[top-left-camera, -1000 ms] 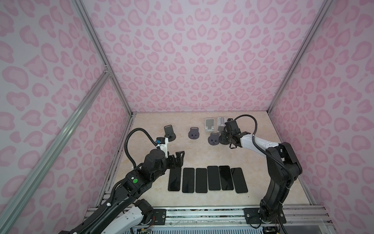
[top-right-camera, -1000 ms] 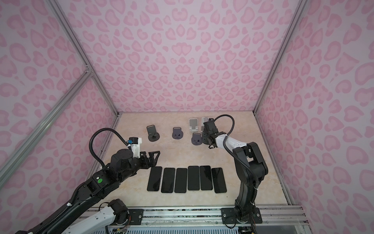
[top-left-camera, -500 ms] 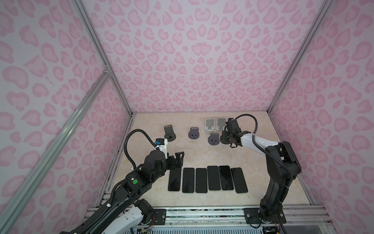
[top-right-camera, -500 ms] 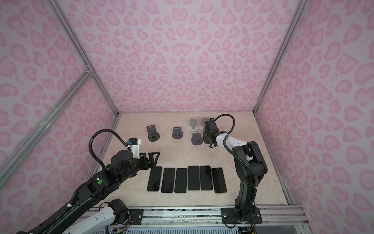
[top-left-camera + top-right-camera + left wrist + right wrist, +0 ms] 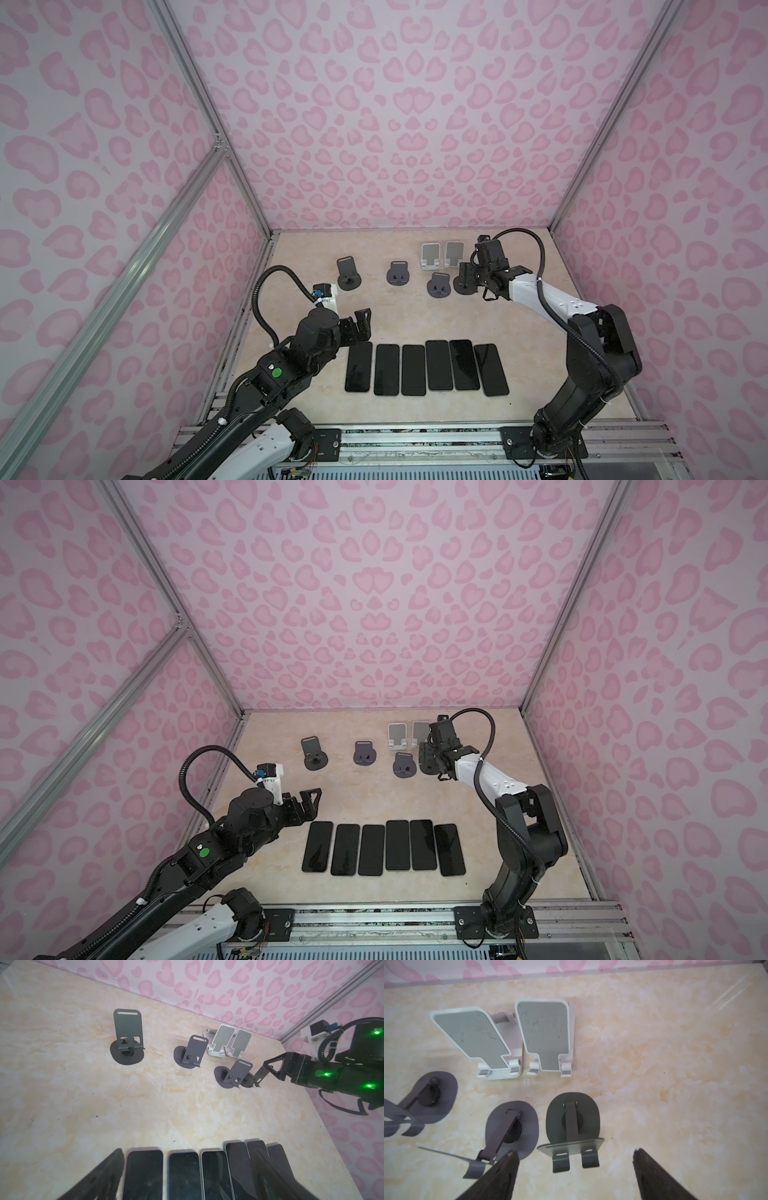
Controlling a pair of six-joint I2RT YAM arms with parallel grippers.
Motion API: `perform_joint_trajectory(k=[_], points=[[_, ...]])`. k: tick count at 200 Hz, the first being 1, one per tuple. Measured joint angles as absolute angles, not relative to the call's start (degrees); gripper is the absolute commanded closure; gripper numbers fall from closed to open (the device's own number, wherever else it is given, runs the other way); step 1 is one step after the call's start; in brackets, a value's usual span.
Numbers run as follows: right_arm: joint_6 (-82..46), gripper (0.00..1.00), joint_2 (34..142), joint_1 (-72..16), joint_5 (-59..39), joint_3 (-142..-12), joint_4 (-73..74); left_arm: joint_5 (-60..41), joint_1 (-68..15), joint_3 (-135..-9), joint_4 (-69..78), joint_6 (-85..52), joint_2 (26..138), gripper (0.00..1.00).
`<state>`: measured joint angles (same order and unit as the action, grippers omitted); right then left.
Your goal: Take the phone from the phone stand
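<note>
We see our right gripper [image 5: 574, 1151] spread wide, a dark stand [image 5: 572, 1118] between its tips; 6 phones [image 5: 413, 370] lie lower centre.

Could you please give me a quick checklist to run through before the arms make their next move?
1. Stands free of phones: ok, all six empty.
2. Phones flat on table: ok, six in a row.
3. Right hand empty: ok, open, straddling a dark stand.
4. Right hand clear of that stand: cannot tell.
5. Left hand empty: ok, open near the row's left end.
</note>
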<state>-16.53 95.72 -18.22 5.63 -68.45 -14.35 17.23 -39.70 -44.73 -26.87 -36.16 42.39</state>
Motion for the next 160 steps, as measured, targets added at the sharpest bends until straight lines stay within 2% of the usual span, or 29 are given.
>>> perform_joint_trajectory(k=[16,25,50,76,95,127,160], points=[[-16.51,0.08,91.39,-18.06,5.15,-67.92,-14.63,19.03,-39.70,-47.40,-28.40,-35.53,42.89,0.03],[-16.49,0.03,88.79,-17.98,4.45,-67.26,-14.63,20.29,-39.70,-49.06,-29.43,-34.44,43.16,0.03],[-16.69,0.02,80.82,-18.35,3.38,-64.45,-14.66,23.51,-39.70,-52.86,-32.10,-31.86,43.42,0.03],[-15.97,0.02,72.10,-25.15,7.99,-63.96,-16.71,27.14,-39.70,-53.39,-33.21,-29.26,42.74,0.03],[-14.00,0.02,65.49,-31.22,15.11,-60.31,-14.11,29.67,-39.70,-48.03,-28.99,-26.00,40.07,0.03],[-7.20,0.02,55.24,-33.17,23.11,-45.01,-2.94,32.91,-38.33,-36.25,-19.40,-18.02,40.51,0.03],[1.39,0.02,50.41,-31.94,23.99,-33.54,10.59,28.60,-27.77,-28.23,-2.63,-10.41,40.71,0.03]])
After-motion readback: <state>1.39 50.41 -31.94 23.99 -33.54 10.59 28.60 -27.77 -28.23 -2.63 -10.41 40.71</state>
